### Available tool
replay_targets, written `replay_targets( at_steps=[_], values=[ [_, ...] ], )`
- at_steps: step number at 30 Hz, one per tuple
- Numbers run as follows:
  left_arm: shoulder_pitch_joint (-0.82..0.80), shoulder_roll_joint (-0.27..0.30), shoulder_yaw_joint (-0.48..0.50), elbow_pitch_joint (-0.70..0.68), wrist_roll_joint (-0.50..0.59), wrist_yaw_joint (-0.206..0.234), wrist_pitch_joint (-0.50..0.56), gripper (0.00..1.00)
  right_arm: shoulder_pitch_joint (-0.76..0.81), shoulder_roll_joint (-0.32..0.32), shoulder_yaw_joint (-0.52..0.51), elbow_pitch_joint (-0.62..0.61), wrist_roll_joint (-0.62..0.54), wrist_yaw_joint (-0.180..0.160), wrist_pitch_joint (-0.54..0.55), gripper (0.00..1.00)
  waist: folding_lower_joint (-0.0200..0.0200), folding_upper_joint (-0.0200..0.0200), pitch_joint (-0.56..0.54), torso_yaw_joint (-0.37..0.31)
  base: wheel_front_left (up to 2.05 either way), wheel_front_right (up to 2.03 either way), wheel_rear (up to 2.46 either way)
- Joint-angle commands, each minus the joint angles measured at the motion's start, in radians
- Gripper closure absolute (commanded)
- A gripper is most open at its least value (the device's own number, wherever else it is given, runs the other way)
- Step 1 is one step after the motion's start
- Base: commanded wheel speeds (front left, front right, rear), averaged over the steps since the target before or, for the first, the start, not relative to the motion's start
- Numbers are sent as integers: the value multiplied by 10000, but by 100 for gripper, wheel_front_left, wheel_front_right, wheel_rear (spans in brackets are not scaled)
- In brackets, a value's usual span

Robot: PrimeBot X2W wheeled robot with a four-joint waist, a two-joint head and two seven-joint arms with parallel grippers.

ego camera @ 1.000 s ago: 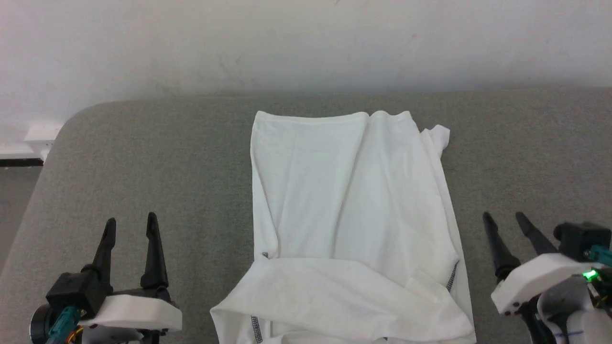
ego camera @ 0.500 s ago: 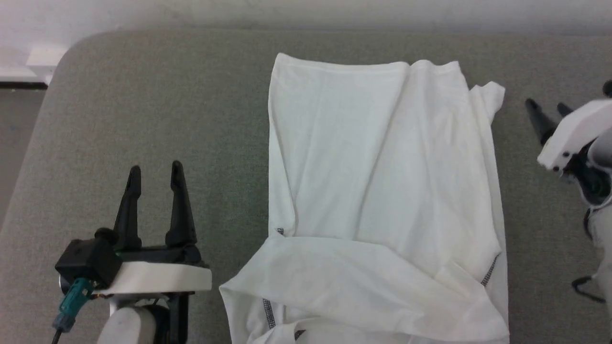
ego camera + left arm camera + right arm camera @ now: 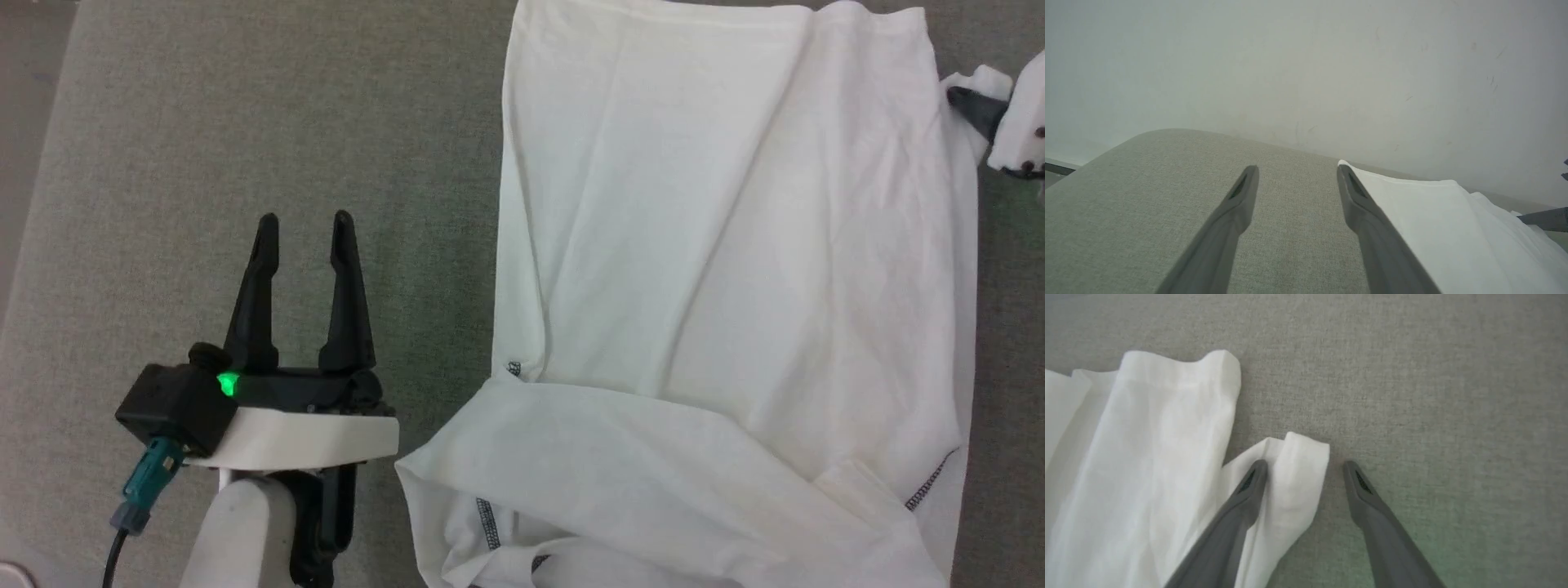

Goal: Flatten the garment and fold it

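Left hand (image 3: 305, 219) hovered wide open and empty to the left of the garment (image 3: 718, 245), apart from its left edge, with bare grey desk (image 3: 163, 163) between them. A teal plug and dark cable (image 3: 147, 482) hung from its housing, on the side away from the garment. Right hand (image 3: 1305, 465) was also spread wide and gripped nothing. It sat at the garment's far right corner, one finger (image 3: 1241, 502) over a small folded flap (image 3: 1294, 477) that poked out there and the other over bare desk just beside the cloth; whether either touched could not be told. Beyond the garment's far hem, the left wrist view showed a pale scuffed wall (image 3: 1306, 61). White and thin, the garment lay on the desk as a long panel with soft creases running lengthwise. Its near end was turned over in a slanting flap, and short runs of dark stitching (image 3: 931, 490) showed along the seams there.
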State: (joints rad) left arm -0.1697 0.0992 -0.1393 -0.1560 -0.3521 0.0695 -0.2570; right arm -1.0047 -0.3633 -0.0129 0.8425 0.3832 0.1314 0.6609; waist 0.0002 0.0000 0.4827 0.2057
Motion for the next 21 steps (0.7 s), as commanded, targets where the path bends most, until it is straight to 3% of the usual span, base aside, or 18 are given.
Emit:
replay_targets(
  at_steps=[1,2,3,5,9,21],
  values=[
    [-150,-75,75,50,101,-113,-47,0,15,18,62,332,-2,-7,412,0,-2,0,386,325,0,0,0],
    [-163,-120,115,85,139,-165,-47,0,35,27,65,524,4,-7,732,0,-2,0,384,323,0,0,0],
    [-168,-160,153,122,175,-211,-47,0,59,43,67,694,8,-7,1042,27,-2,0,376,318,0,0,0],
    [-165,-231,223,206,240,-291,-47,0,123,125,-30,967,88,-7,1548,100,-2,0,301,293,0,0,0],
    [-106,-327,340,383,344,-432,-47,0,225,163,-132,945,-16,-7,1587,100,-2,0,-11,173,0,0,0],
    [576,-421,619,731,614,-521,-47,0,684,-475,529,-1123,368,-7,-1268,100,-2,0,-1992,-573,0,0,0]
  ],
)
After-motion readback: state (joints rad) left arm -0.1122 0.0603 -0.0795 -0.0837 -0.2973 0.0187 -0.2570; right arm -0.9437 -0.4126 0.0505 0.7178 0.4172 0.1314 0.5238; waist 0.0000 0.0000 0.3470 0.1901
